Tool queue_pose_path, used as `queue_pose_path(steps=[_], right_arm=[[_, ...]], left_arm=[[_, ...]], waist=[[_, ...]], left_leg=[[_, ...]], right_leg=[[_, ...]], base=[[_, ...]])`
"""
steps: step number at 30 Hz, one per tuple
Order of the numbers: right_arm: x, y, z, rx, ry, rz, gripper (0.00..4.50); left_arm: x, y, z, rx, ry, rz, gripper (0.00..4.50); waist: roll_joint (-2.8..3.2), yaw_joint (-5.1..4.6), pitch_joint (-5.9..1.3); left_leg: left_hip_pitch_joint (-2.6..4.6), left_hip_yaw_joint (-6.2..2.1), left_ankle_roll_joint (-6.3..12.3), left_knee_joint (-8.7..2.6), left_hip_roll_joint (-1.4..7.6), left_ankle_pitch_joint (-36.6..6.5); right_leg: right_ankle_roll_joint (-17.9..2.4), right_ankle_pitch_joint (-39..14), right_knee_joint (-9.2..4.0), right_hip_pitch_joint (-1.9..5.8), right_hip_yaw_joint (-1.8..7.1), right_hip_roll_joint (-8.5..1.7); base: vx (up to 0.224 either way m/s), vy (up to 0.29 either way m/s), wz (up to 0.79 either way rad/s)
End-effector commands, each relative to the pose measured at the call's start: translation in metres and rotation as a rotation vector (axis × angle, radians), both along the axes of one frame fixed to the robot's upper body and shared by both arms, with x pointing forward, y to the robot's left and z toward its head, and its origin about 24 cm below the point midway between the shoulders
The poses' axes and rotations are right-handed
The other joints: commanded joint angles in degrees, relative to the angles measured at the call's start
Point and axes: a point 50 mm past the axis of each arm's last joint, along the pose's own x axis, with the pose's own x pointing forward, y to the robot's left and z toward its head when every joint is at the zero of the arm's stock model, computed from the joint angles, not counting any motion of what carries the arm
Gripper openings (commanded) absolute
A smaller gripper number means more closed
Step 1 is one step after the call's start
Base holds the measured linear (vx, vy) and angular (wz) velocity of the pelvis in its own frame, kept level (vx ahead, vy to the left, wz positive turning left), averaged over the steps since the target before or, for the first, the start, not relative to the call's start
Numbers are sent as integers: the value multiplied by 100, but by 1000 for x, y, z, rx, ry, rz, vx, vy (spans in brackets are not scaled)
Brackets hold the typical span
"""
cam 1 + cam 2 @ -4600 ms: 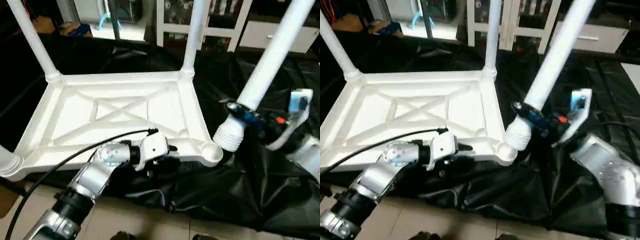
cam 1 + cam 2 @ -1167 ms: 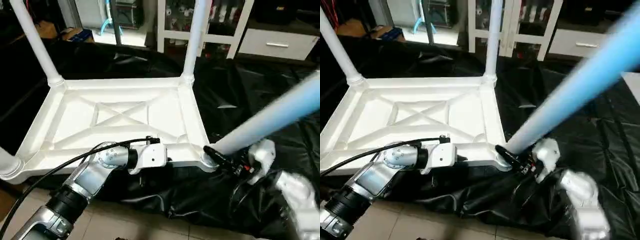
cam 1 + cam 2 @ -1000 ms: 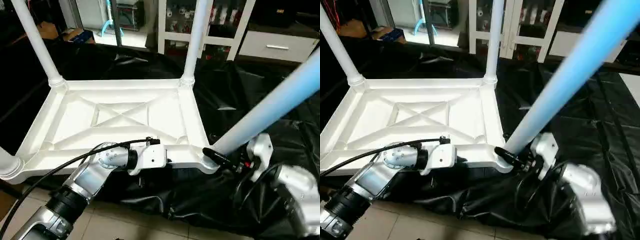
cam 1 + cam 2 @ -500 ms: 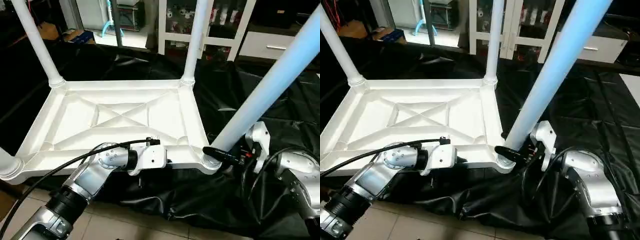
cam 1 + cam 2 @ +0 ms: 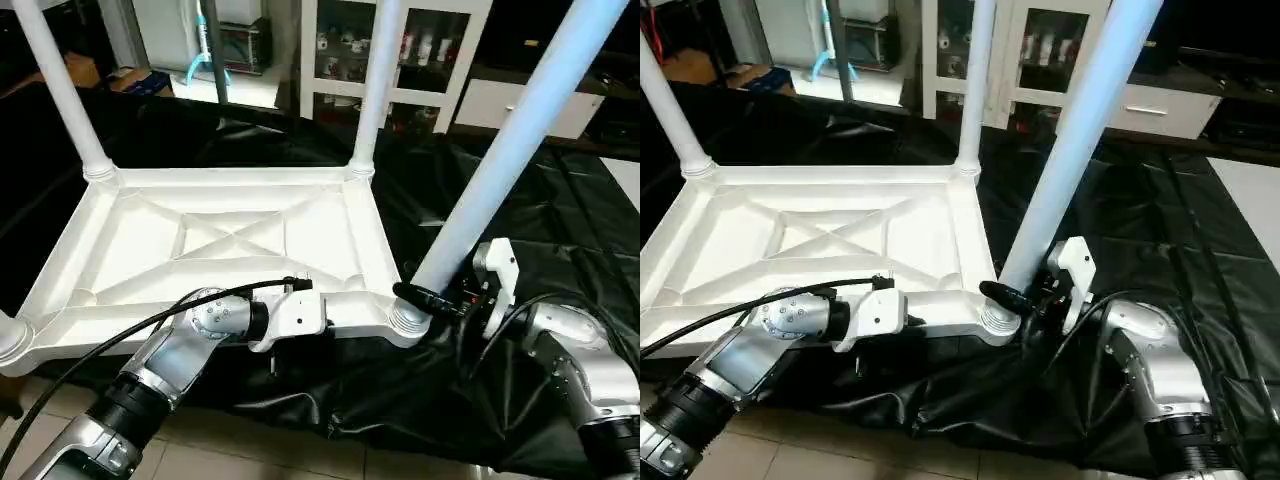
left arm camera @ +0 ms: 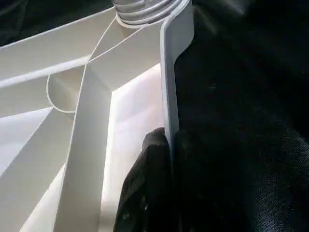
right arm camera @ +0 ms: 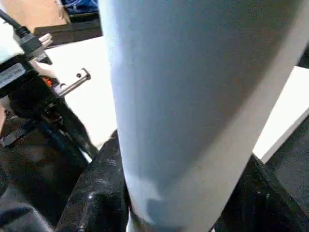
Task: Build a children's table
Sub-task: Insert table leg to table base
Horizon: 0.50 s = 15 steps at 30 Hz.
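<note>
The white plastic square table top [image 5: 220, 250] lies upside down across the left and centre of the head views, on black plastic sheeting [image 5: 560, 200], its X-shaped ribs facing up inside a raised rim. At the far left edge, a white tube leg [image 5: 10, 335] shows only as a stub, cut off by the frame. In the upper left, another white tapered tube leg [image 5: 60, 90] stands in its corner socket, rising out of the top edge. The left gripper [image 5: 322, 322], on a silver forearm low in the frame, is clenched on the table top's near rim; the wrist view shows a black finger [image 6: 149, 179] pressed on the inner face of that rim, the other lost against the dark sheeting. At upper centre, a third white tube leg [image 5: 372, 80] stands upright in the far corner socket. Right of centre, the fourth long white tube leg [image 5: 510, 150] sits with its ribbed end in the near right socket [image 5: 405, 318], its long axis leaning up toward the upper right corner. The right gripper [image 5: 432, 300] grasps it just above the socket, black fingers [image 7: 96, 193] on either side of the tube. A white glass-door cabinet [image 5: 430, 50] stands along the top edge.
</note>
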Motion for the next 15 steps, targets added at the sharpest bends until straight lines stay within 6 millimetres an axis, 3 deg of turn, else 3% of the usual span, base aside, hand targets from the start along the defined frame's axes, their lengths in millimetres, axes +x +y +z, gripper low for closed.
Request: queue_pose_path(steps=[1, 4, 11, 15], right_arm=[[-29, 2, -54, -123, 245, 10, 184], [-31, 4, -55, -111, 235, 6, 184], [-33, 7, -58, -151, 214, 11, 184], [-27, 9, -59, -176, 188, -60, 184]], left_arm=[[-4, 5, -14, 61, 26, 30, 0], [-5, 5, -14, 60, 29, 31, 0], [-6, 5, -15, 62, 32, 33, 0], [-4, 5, -15, 64, 26, 58, 0]], waist=[[77, -51, -27], [69, -56, -25], [109, -69, -11], [105, -110, 16]], left_leg=[[103, -92, -277, -513, 81, -3699], [79, -98, -276, -522, 86, -3643], [74, -124, -326, -548, 88, -3723], [85, -148, -363, -559, 79, -3924]], right_leg=[[-747, -2873, -512, -99, -22, 55], [-769, -2789, -501, -92, -15, 52], [-769, -2741, -499, -89, -11, 62], [-712, -2947, -529, -117, -24, 64]], base=[[0, 0, 0], [0, 0, 0], [0, 0, 0], [0, 0, 0]])
